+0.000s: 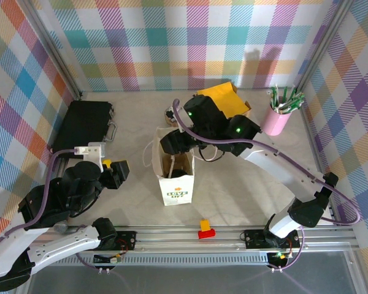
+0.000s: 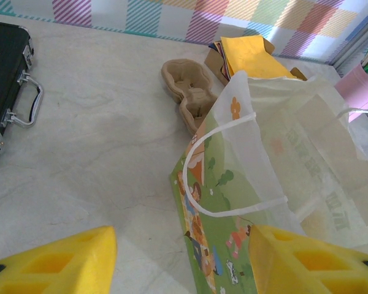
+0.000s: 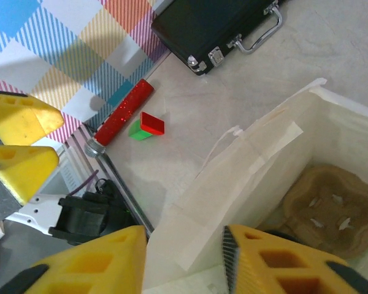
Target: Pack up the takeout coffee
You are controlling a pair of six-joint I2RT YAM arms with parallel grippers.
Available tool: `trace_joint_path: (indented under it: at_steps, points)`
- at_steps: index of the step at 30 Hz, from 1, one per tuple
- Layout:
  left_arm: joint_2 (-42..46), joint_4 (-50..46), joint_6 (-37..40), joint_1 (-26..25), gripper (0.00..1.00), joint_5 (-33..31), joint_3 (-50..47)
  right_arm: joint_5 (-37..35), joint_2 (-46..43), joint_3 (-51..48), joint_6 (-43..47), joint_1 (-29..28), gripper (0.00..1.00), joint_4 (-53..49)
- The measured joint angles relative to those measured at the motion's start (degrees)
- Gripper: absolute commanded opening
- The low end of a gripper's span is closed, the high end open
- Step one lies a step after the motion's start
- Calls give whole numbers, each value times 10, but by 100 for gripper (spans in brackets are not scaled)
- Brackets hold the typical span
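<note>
Right gripper (image 3: 184,266), its yellow wedge-shaped jaws apart, straddles the creased wall of the white paper bag with green print (image 1: 176,187). Deep inside the bag lies a round brown moulded-fibre shape (image 3: 322,208). Whether it tops the small paper takeout coffee cup cannot be told. Left gripper (image 2: 178,269), jaws apart and empty, faces the bag's illustrated side.

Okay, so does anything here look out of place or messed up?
Only a minor thing: a small red block lies with a yellow one at the near edge of the table, away from the rest. The white bag stands upright and open; nothing looks spilled.
</note>
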State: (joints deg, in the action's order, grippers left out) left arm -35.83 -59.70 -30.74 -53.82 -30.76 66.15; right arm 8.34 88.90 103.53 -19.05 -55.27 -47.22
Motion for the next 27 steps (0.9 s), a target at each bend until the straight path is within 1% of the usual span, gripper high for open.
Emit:
trace_joint_path:
  at_steps: [2,5,15,19,23,27]
  points:
    - [0,-1,-1,0,59,0,0,0,0,5,1,0,50,-4]
    - [0,-2,-1,0,59,0,0,-2,0,23,5,0,53,-8]
    - [3,-4,-7,0,59,-1,0,-28,0,107,27,0,56,-32]
    - [3,-4,-7,0,59,-2,0,-54,0,126,37,0,58,-44]
    - [2,-4,-7,0,59,-2,1,-98,0,145,50,1,58,-60]
    - [2,-4,-7,0,59,-3,1,-120,2,176,56,28,59,-78]
